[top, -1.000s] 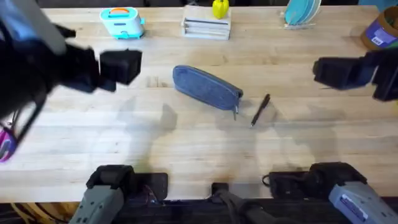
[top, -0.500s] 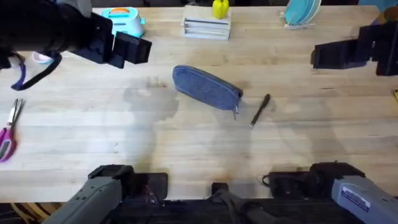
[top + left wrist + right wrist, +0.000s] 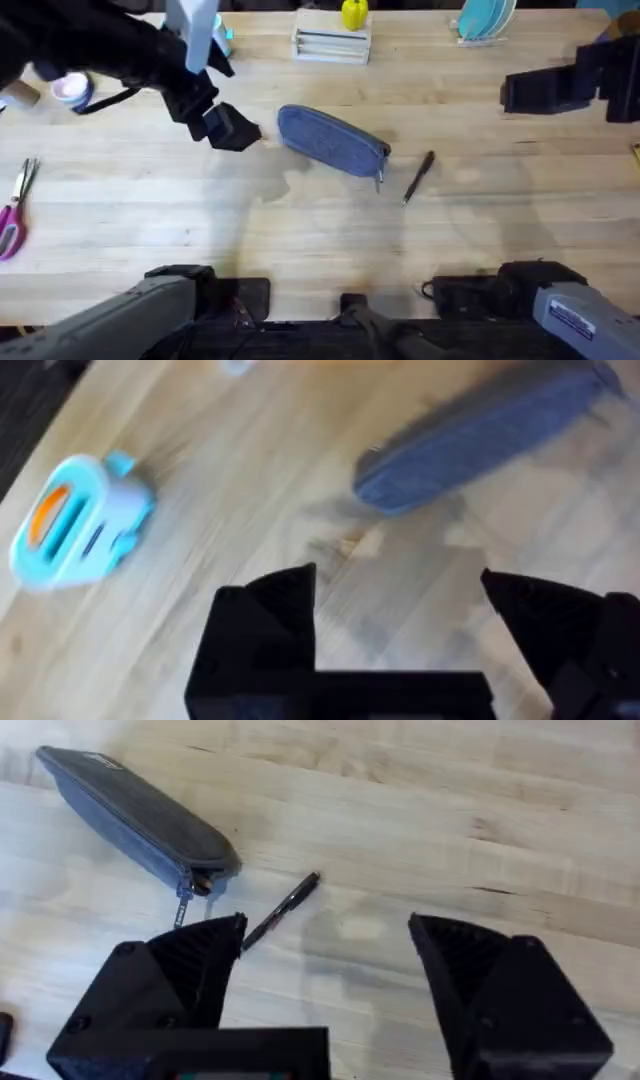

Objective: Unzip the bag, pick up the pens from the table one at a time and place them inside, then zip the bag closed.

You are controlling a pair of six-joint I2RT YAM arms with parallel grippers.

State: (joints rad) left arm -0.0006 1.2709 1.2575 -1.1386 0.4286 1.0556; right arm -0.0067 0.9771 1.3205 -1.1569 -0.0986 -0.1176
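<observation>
Here the bag [image 3: 333,140] lies closed at the centre of the desk [image 3: 320,230], slanting from upper left to lower right, its metal pull hanging at the lower-right end. The pen [image 3: 418,177] lies on the wood just right of that end, apart from it. The left hand [image 3: 232,128] hangs just left of the bag's upper-left end, fingers spread wide and holding nothing; it seems not to touch the fabric, though blur makes that uncertain. The right hand [image 3: 510,93] hovers at the upper right, well apart from the pen, also wide and unladen. Pink-handled scissors [image 3: 14,212] lie at the left edge.
</observation>
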